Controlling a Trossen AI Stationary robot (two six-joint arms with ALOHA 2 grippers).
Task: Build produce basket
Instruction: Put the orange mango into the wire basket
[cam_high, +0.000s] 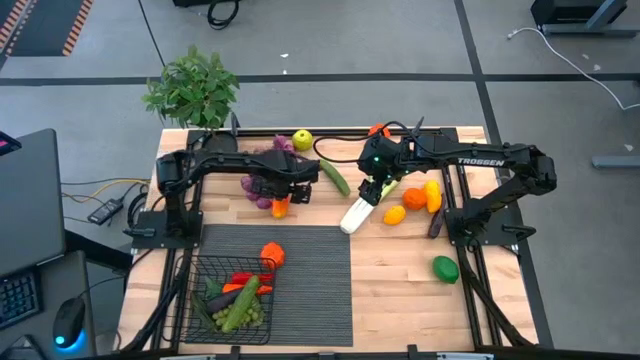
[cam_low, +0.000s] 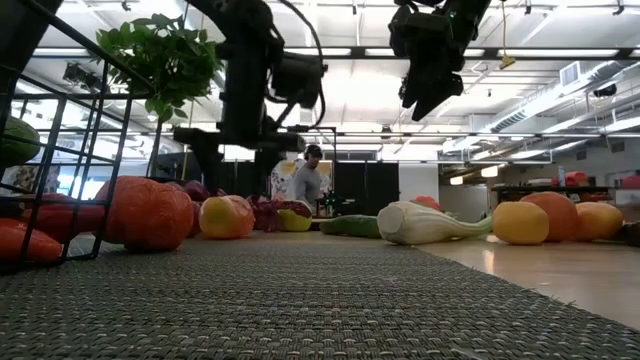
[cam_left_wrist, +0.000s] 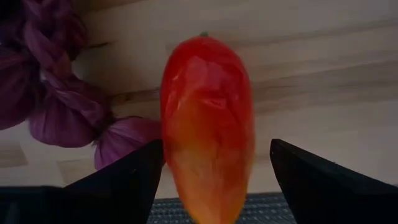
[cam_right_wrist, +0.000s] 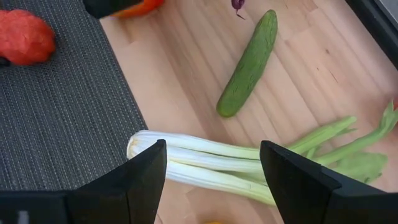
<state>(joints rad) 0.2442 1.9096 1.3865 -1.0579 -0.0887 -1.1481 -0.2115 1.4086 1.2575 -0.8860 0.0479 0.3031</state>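
On the bench's left front corner sits the basket (cam_high: 205, 270), holding a cucumber, red peppers and green grapes, with its right part on the ribbed mat (cam_high: 310, 280). Just behind the mat, the left pincer (cam_high: 281, 200) is still above a red-orange pepper (cam_left_wrist: 207, 124) with its fingers spread, a gap showing on the far side; purple grapes (cam_left_wrist: 56, 93) lie beside it. Farther right, the right pincer (cam_high: 372, 190) hovers released above a leek (cam_right_wrist: 249, 162), with a cucumber (cam_right_wrist: 247, 62) nearby.
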